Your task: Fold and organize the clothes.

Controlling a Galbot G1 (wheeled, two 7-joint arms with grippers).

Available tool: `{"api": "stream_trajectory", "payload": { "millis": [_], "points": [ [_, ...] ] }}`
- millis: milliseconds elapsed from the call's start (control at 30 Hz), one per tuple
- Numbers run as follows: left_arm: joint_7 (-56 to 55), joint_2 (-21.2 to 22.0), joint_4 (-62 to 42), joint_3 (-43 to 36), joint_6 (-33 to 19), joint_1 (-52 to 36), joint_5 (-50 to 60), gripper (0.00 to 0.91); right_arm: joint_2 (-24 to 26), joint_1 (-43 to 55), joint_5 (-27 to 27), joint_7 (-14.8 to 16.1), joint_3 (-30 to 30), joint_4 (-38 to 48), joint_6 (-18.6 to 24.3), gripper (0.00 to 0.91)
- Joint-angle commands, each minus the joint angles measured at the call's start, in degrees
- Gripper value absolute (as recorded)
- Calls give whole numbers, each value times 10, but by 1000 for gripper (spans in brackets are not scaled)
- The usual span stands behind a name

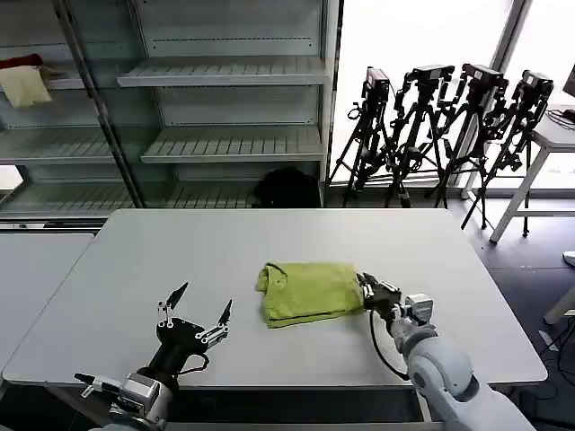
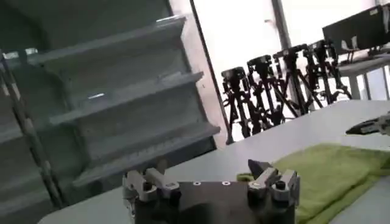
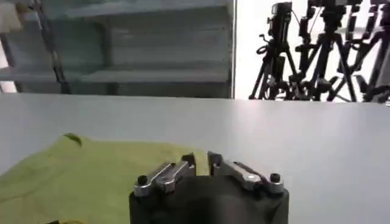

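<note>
T-shirt (image 1: 308, 292), folded, lies long axis left-right on table (image 1: 180, 260).

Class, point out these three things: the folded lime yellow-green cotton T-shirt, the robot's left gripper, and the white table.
Folded lime yellow-green cotton T-shirt (image 1: 308, 291), head view, middle of its top layer.
Left gripper (image 1: 199, 310), head view, midway between its spread fingertips.
White table (image 1: 225, 247), head view, bare top behind the shirt.
</note>
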State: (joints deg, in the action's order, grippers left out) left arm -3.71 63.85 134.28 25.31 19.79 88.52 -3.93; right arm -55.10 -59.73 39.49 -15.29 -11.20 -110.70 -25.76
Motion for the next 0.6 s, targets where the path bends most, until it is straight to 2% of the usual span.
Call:
{"api": "stream_trajectory", "payload": {
  "millis": [33,133,167,200,233,267,300,400,433,500,533,567,600],
  "points": [
    [0,-19,17,-9,8,-2,-4,907,65,-89,-56,-75,-131,-35,-74,907],
    [0,-24,25,-12,12,-8,-9,907,63,-120,-32,-64,-202,-65,-60,907],
    [0,-24,27,-14,15,-9,-13,907,65,-147,-13,-50,-234,-83,-31,907],
    [0,-25,29,-16,15,-10,-16,907,67,-160,-11,-42,-246,-92,2,907],
    [-2,-25,30,-23,11,-10,-28,907,68,-197,-14,-20,-267,-104,49,907],
    [-7,-25,29,-28,5,-10,-32,907,67,-225,-23,-17,-279,-123,81,907],
    [-13,-24,29,-32,1,-9,-37,907,65,-257,-27,-21,-286,-135,96,907],
    [-48,-22,13,-49,-37,-5,-45,907,41,-343,-78,-56,-301,-167,184,907],
    [-50,-22,9,-49,-42,-1,-51,907,35,-358,-85,-59,-302,-173,194,907],
    [-63,-21,0,-54,-60,9,-69,907,24,-416,-111,-75,-303,-185,259,907],
    [-71,-19,-6,-57,-69,12,-71,907,18,-441,-125,-77,-303,-188,277,907],
    [-76,-17,-10,-60,-79,16,-72,907,4,-481,-153,-78,-302,-191,323,907],
    [-76,-13,-20,-61,-112,25,-72,907,-10,-514,-180,-79,-298,-189,367,907]
  ]
}}
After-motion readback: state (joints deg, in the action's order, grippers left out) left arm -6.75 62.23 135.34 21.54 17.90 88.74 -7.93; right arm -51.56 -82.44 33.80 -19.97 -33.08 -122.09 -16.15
